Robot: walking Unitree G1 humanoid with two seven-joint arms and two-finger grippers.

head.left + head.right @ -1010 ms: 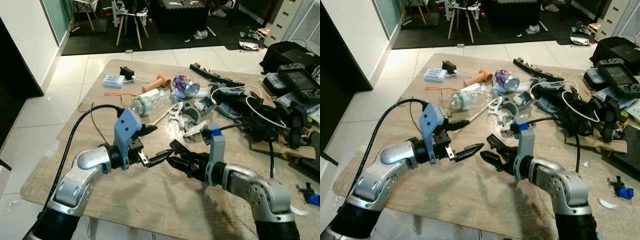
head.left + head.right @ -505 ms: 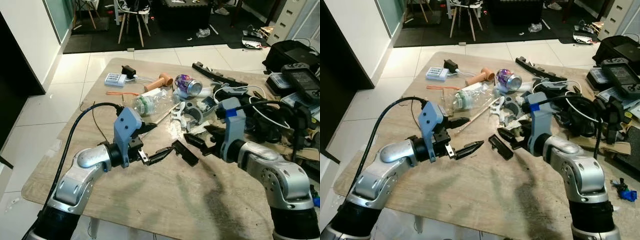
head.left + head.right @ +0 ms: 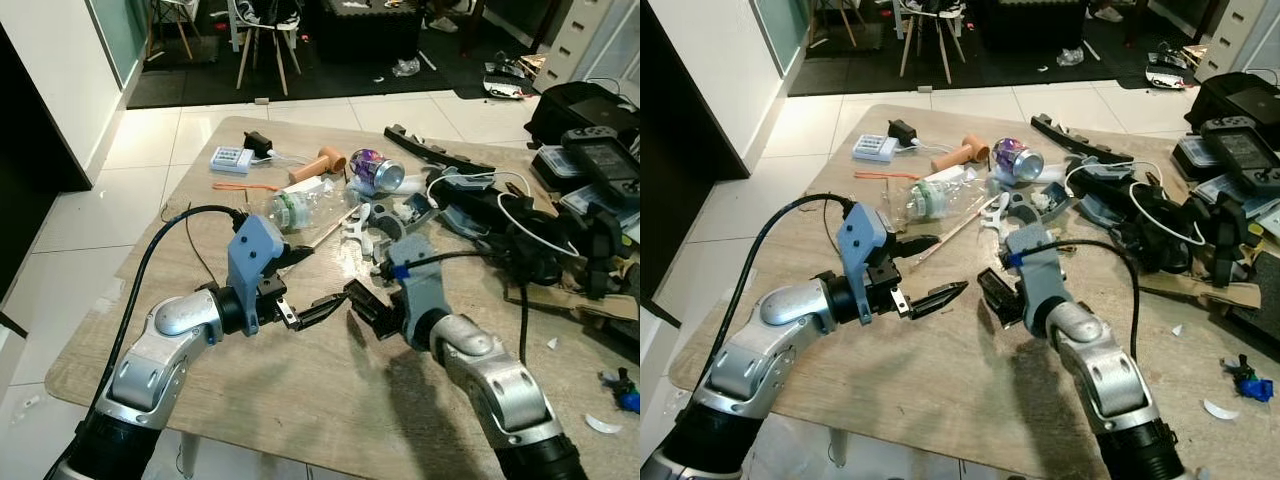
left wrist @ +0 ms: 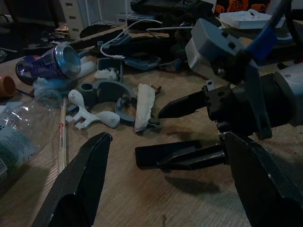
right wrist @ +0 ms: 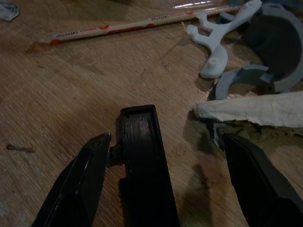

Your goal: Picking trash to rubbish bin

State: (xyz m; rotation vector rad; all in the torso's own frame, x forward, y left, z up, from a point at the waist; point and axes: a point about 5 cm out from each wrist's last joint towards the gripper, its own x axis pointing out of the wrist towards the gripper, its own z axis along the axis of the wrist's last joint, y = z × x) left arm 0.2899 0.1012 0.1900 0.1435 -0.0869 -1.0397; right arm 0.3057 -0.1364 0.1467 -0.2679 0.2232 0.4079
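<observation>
A flat black plastic piece (image 3: 358, 297) lies on the wooden table (image 3: 300, 400), near its middle. My right gripper (image 5: 166, 137) is open and low over the piece, one finger on each side; the left finger (image 5: 87, 184) seems to touch its edge. In the left wrist view the same black piece (image 4: 163, 153) lies under the right gripper's lower finger. My left gripper (image 3: 308, 285) hovers open just left of the piece, holding nothing. Farther back lie a clear plastic bottle (image 3: 300, 208), a purple can (image 3: 375, 170) and a crumpled white wrapper (image 5: 255, 109).
White and grey plastic parts (image 3: 370, 225) and a paper-wrapped stick (image 5: 142, 21) lie just behind the grippers. Tangled cables and black electronics (image 3: 520, 230) crowd the right side. A battery charger (image 3: 228, 159) and a wooden handle (image 3: 315, 163) sit at the back left.
My right arm had drawn back to the right, leaving the black piece on the table; it has now swung back in and straddles the piece. The left arm has stayed still.
</observation>
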